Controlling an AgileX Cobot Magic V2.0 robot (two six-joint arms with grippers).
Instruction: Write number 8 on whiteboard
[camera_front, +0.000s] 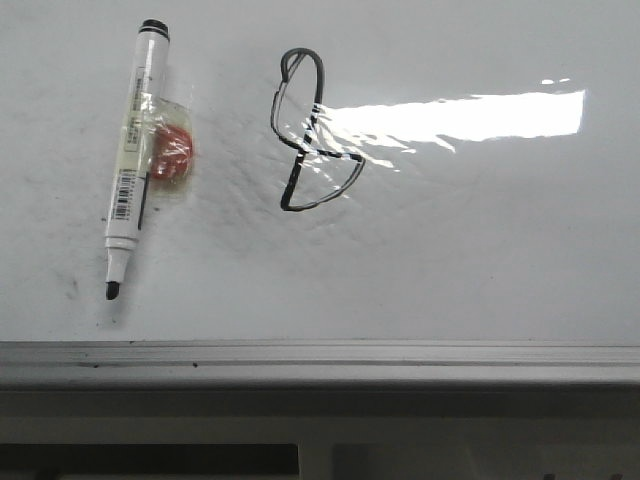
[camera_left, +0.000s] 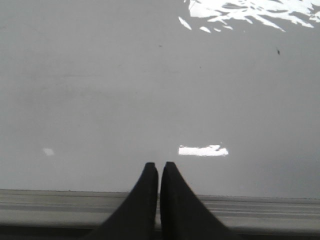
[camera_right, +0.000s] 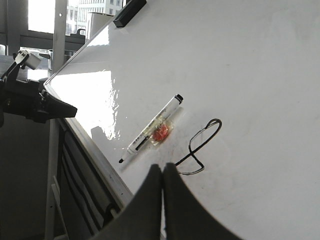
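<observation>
The number 8 (camera_front: 310, 130) is drawn in thin black line on the whiteboard (camera_front: 480, 230), slanted, with a narrow upper loop and a wider lower loop. It also shows in the right wrist view (camera_right: 202, 145). An uncapped white marker (camera_front: 133, 150) with a red blob taped to it lies on the board left of the 8, tip toward the front frame; it also shows in the right wrist view (camera_right: 150, 131). My left gripper (camera_left: 159, 167) is shut and empty over the board's front edge. My right gripper (camera_right: 163, 168) is shut and empty, above the board near the 8.
The grey metal frame (camera_front: 320, 360) runs along the board's front edge. A bright window glare (camera_front: 460, 117) lies right of the 8. The left arm (camera_right: 35, 102) hangs off the board's edge. A black eraser (camera_right: 129, 13) sits at the far edge.
</observation>
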